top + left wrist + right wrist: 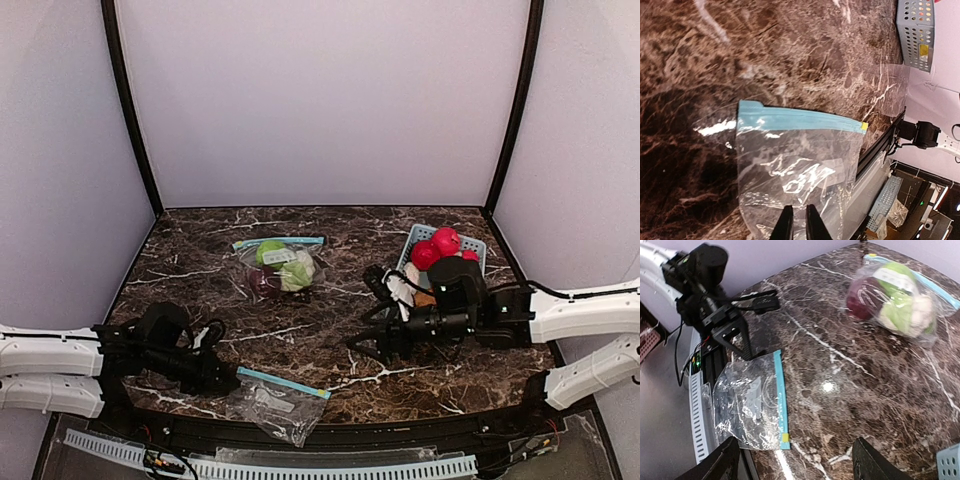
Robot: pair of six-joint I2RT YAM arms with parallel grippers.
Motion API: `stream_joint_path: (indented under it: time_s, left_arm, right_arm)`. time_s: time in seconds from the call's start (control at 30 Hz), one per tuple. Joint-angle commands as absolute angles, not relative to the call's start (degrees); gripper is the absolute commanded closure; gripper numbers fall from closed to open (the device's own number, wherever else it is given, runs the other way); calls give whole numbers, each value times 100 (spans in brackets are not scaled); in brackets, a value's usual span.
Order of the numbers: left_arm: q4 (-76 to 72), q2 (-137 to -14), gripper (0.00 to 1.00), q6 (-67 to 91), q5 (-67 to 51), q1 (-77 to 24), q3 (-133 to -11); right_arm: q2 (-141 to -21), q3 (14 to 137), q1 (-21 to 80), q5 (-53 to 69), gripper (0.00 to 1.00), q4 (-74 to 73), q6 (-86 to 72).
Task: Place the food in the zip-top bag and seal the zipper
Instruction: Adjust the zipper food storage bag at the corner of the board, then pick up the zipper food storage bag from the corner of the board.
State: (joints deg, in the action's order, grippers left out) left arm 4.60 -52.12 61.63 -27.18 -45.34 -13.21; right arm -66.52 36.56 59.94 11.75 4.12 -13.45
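Dark marble counter (300, 340) seen from above, with two robot arms at its near edge. The left gripper (799, 227) hovered with its fingers almost touching, only a sliver between them and nothing held. Just below and ahead of its tips lay an empty zip-top bag (795, 170), flat, with a blue zipper strip (800, 119) along one edge. The right gripper (797, 462) stood with its fingers wide apart and empty above bare counter. Ahead of it and to the left, well apart, sat a second zip-top bag (900, 300) holding food (902, 315) — green, white and dark purple pieces. Behind the right gripper, red pieces (436, 246) lay in a light-blue basket (478, 248).
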Motion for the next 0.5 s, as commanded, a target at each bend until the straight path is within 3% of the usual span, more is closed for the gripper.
stream_joint_path:
  time_s: [0.0, 0.23, 0.47]
  left_arm:
    - [623, -5502, 82, 5540, -2666, -4459, -1886]
    - [1434, -6001, 52, 4152, -2824, -3543, -2879]
    - [2296, -6499, 43, 2830, -2843, -2759, -4132]
  right_arm:
    - [-7172, 4194, 6744, 807, 24, 365, -916]
    - [-8630, 5315, 7865, 125, 21, 66, -1016]
    - [-10218, 6737, 8497, -487, 20, -982, -1117]
